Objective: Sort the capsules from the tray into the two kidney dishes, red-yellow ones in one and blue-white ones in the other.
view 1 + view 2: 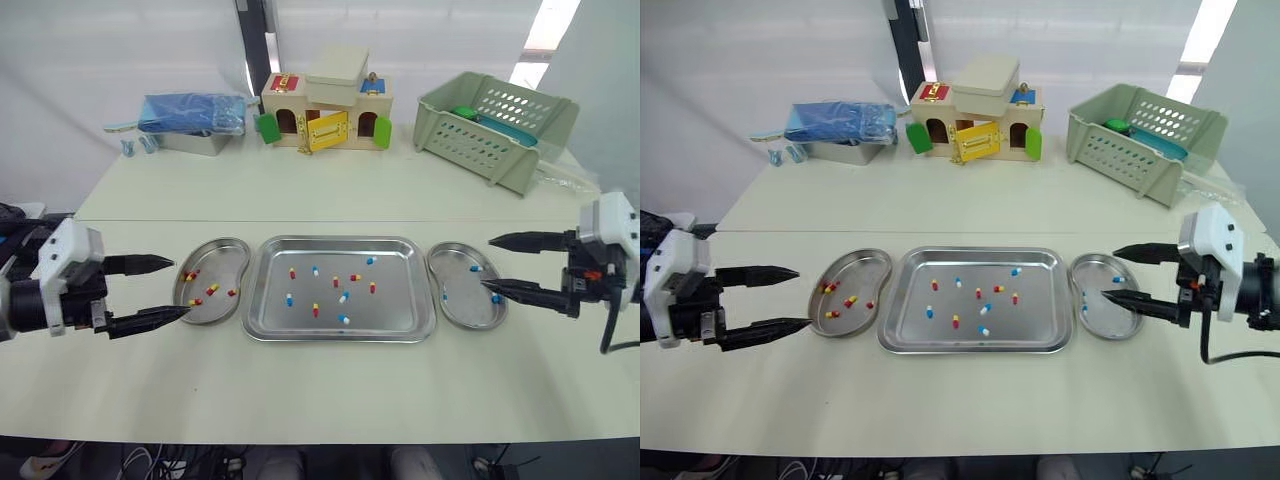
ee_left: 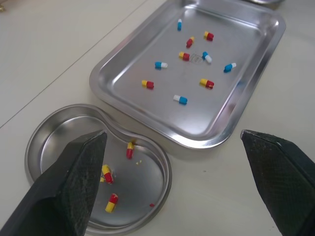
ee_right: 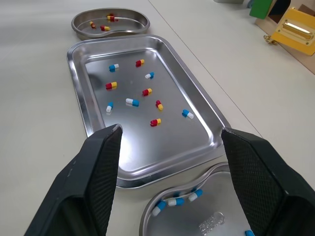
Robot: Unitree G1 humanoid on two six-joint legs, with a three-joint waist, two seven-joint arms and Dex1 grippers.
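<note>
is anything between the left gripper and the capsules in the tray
Only the left dish, lying between the left gripper and the tray. It is low, so the gripper could likely reach over it to the capsules.

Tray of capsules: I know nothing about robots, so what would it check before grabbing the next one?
1. Left gripper open and empty: ok.
2. Right gripper open and empty: ok.
3. Tray holds red-yellow capsules and blue-white capsules to sort: ok.
4. Left kidney dish holds red-yellow only: ok.
5. Right kidney dish holds blue-white only: ok.
</note>
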